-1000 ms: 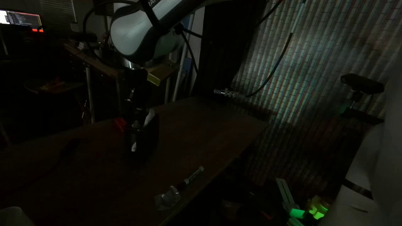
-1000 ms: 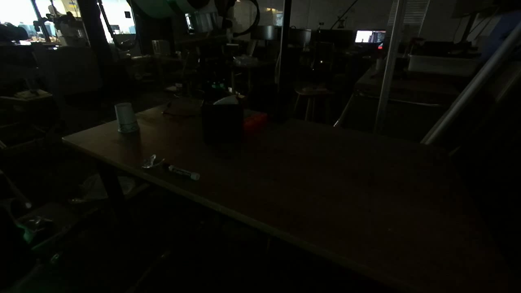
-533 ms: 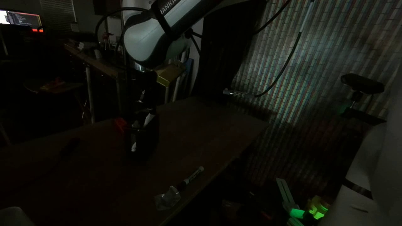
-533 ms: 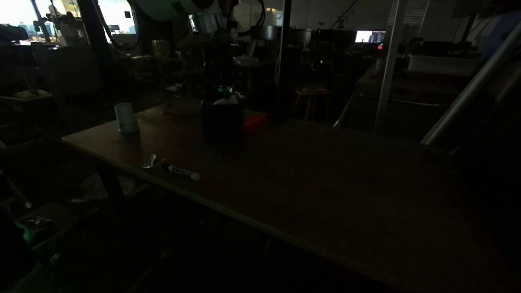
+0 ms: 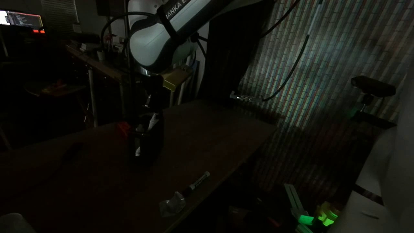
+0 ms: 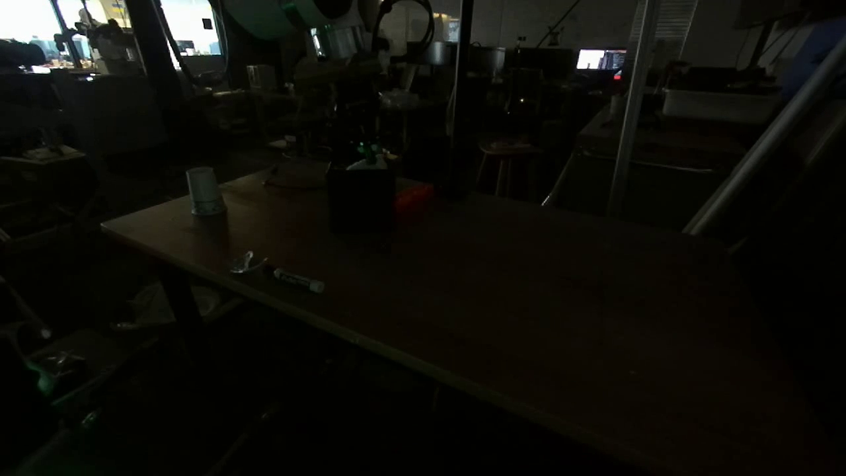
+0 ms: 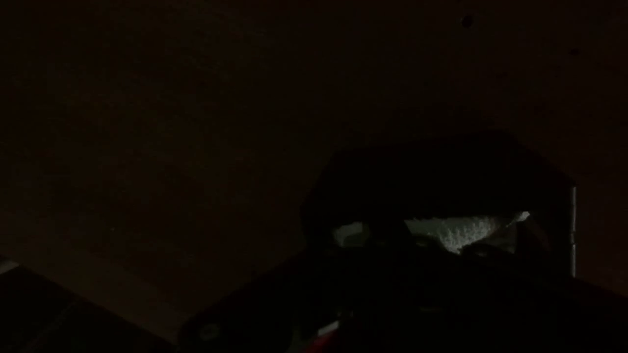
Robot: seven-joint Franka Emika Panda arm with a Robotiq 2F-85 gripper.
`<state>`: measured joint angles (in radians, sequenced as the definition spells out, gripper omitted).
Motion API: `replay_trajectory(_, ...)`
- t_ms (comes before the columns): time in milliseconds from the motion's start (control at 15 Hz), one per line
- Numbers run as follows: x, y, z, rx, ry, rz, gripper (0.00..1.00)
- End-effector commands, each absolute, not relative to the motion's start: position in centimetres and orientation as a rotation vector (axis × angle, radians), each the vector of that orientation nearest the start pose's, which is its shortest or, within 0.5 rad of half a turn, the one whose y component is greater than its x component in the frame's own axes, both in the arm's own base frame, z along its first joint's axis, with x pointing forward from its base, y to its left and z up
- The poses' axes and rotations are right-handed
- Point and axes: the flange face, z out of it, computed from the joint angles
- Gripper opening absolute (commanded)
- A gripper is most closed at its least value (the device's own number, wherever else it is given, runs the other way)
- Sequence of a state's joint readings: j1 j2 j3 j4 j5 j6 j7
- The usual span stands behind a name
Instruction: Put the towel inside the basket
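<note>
The scene is very dark. The basket is a black box standing on the table in both exterior views [image 5: 149, 145] [image 6: 362, 201]; its dark wall also shows in the wrist view [image 7: 436, 181]. The pale towel lies in the basket's opening, with part at the rim in both exterior views [image 5: 153, 122] [image 6: 365, 164]. Its ribbed surface shows in the wrist view [image 7: 456, 233]. My gripper [image 5: 149, 111] is pointed down over the basket's opening, close above or at the towel; it also shows in an exterior view [image 6: 367, 155]. Its fingers are too dark to read, and contact is unclear.
A red object [image 5: 123, 128] sits beside the basket. A marker [image 5: 200, 180] and a crumpled clear wrapper [image 5: 173, 204] lie near the table edge. A pale upturned cup [image 6: 206, 192] stands near a table end. A dark cable [image 5: 71, 151] lies on the table.
My arm has shifted over the basket, to the right in both exterior views, and the gripper has come lower. The towel's top sits slightly lower at the rim. The basket has not moved.
</note>
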<state>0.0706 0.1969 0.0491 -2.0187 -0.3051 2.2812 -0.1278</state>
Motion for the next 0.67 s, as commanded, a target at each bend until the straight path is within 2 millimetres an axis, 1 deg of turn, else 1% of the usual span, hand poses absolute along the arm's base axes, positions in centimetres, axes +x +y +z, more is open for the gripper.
replay_trajectory(0, 60.2, 6.9, 35.9, -3.278, -0.764, -0.112, 0.00)
replay_trajectory(200, 60.8, 7.4, 35.0, -3.268, -0.779, -0.100, 0.00)
replay_trajectory(600, 62.0, 8.2, 34.3, -3.247, -0.825, -0.095, 0.00)
